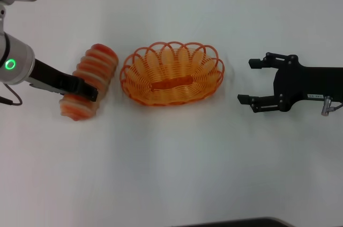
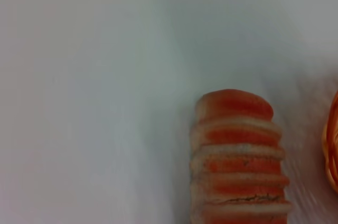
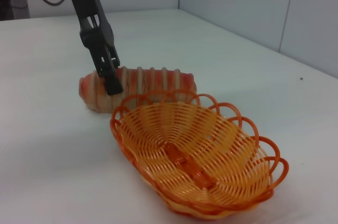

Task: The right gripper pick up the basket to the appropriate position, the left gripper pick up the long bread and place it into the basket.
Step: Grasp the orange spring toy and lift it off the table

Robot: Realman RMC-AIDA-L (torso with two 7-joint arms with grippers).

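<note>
Sitting on a plain white table [image 1: 177, 163], basket [image 1: 172, 74] at center, bread [image 1: 90, 81] at its 9 o'clock, just beside it with a narrow gap, lying on the tabletop. Bread runs roughly 1-to-7 o'clock in head view.

Left gripper [image 1: 86, 91] reaches in from 9 o'clock and is over the bread's near half, its black fingers [image 3: 108, 63] down on the loaf; whether they are clamped or loose can't be told. It covers part of the bread's middle in head view. Left wrist view shows only the bread [image 2: 240, 160] end, cut off at the frame edge, plus a sliver of basket rim [image 2: 331, 150]; no fingers visible there.

Right gripper [image 1: 254, 81] is at the basket's 3 o'clock, well apart from it, spread wide and holding nothing, pointing toward the basket. Its arm is cut off at the frame edge.

Right wrist view: basket [image 3: 196, 155] in front, nothing inside, bread [image 3: 138, 86] behind its rim, partly hidden by the loops. Grey wall panels [image 3: 248, 7] behind the table. Dark strip [image 1: 236, 222] at 6 o'clock of head view, can't make out.
</note>
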